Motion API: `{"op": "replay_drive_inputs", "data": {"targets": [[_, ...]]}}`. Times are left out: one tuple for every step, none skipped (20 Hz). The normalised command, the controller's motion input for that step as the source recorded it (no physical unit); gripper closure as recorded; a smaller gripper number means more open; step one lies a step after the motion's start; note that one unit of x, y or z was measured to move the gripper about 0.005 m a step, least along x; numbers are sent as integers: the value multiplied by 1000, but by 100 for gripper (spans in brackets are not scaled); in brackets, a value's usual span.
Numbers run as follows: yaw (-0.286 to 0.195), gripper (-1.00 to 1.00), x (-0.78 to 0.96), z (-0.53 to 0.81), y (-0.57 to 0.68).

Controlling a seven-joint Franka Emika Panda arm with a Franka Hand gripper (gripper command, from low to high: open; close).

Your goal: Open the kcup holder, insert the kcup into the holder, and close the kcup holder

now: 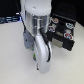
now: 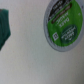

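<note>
Exterior view: arm (image 1: 40,35) stands over the white desk (image 1: 12,55), its lower end near centre. Kcup holder (image 1: 64,27) sits at two o'clock from it, drawer pulled out, pods showing in round slots. Wrist view: kcup (image 2: 63,25), green lid up, rests on the desk. A green gripper fingertip shows well apart from it. Gripper state: cannot tell; only one fingertip discernible.

The white arm (image 1: 36,22) reached steeply down just beside the kcup holder (image 1: 64,31), on the exterior view's left of it. Its hand (image 1: 44,59) pointed at the counter (image 1: 15,60); whether its jaws were parted was unclear.
</note>
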Motion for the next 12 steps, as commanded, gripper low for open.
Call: {"op": "replay_drive_inputs", "data": {"targets": [[12, -100, -113, 15, 178], [-3, -100, -60, 7, 122], [16, -100, -100, -3, 187], [19, -100, -111, -11, 190], [10, -100, -105, -33, 152], [24, -100, -116, -59, 179], [10, -100, -113, -90, 76], [9, -100, -229, -108, 69], [9, -100, -256, -91, 65], [7, -100, -270, -98, 71], [7, -100, -262, -104, 67], [2, -100, -310, -121, 33]]}}
